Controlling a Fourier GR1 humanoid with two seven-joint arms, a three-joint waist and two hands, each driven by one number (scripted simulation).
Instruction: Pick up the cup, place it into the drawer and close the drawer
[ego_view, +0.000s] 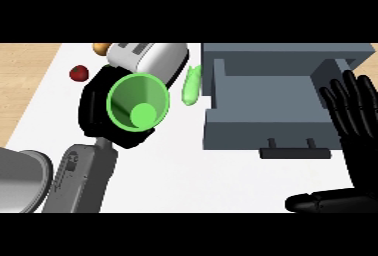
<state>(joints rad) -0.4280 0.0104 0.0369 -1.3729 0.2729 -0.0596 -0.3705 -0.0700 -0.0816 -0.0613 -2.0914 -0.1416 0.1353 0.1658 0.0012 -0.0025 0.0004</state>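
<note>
We've got the green cup (138, 102) in our left hand (96, 116), fingers curled round it, left of the open drawer (273, 132). Right hand (358, 125) rests open, fingers straight, by the drawer's right wall. Our worry – clipping the cup on the drawer wall or nudging the green veggie (191, 85) on the way over.

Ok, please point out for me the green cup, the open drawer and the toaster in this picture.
green cup (137, 102): head view, on its inner wall, near the round bottom.
open drawer (262, 131): head view, on its grey front wall, above the handle.
toaster (155, 59): head view, on its white side.
</note>
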